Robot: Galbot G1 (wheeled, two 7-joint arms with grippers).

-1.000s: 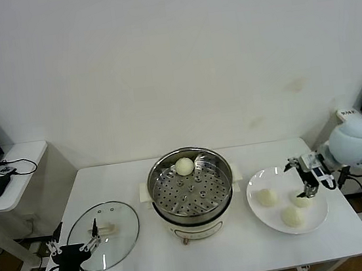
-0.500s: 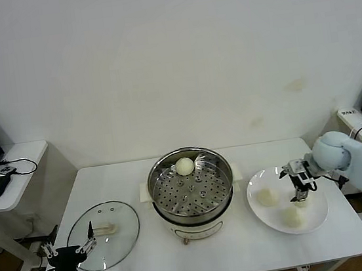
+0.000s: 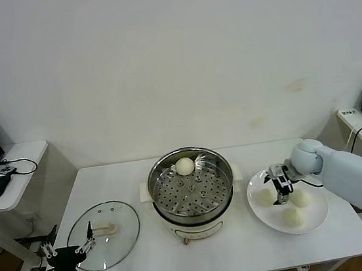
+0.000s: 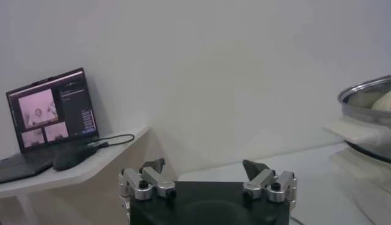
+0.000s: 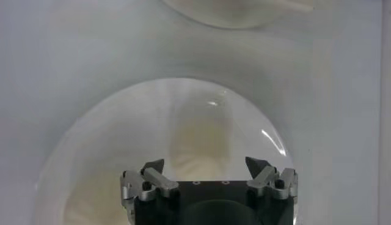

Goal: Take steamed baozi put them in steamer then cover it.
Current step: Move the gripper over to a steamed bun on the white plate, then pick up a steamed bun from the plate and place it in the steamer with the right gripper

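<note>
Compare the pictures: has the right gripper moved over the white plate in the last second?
Yes. The right gripper has shifted across the plate toward the steamer, away from the table's right edge.

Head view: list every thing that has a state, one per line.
steamer: uncovered, one baozi inside
cover: off, flat on table
plate: holds three baozi
right gripper: open, over the plate
left gripper: open, idle at the table's near left edge
</note>
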